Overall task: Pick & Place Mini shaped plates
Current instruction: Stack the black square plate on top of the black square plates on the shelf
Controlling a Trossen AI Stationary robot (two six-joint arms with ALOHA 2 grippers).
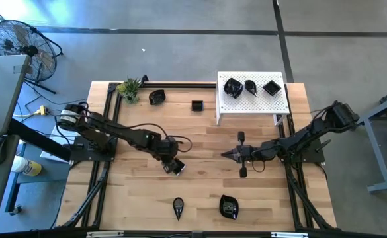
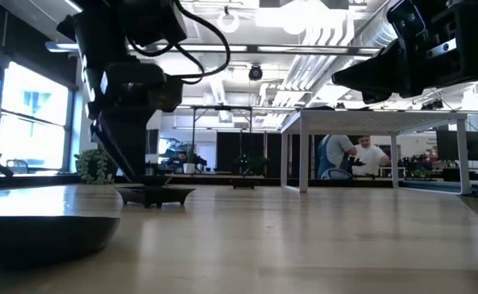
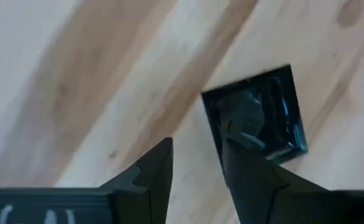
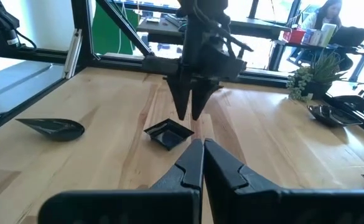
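A small glossy black square plate (image 3: 256, 118) lies flat on the wooden table near its middle, also seen in the right wrist view (image 4: 168, 134). My left gripper (image 3: 197, 152) points steeply down over it and is open, with a narrow gap between its fingers. Its tips (image 4: 190, 115) hang just above the plate's far edge, apart from it. My right gripper (image 4: 201, 148) is shut and empty, held level to the right of the plate (image 1: 229, 154). Other black plates lie on the table: a teardrop one (image 1: 178, 207) and a rounded one (image 1: 228, 207) near the front edge.
A white perforated platform (image 1: 246, 109) at the back right carries three black plates (image 1: 251, 86). Two more plates (image 1: 156, 97) (image 1: 197, 105) lie at the back beside a small green plant (image 1: 129, 88). Black frame rails run along the table's sides.
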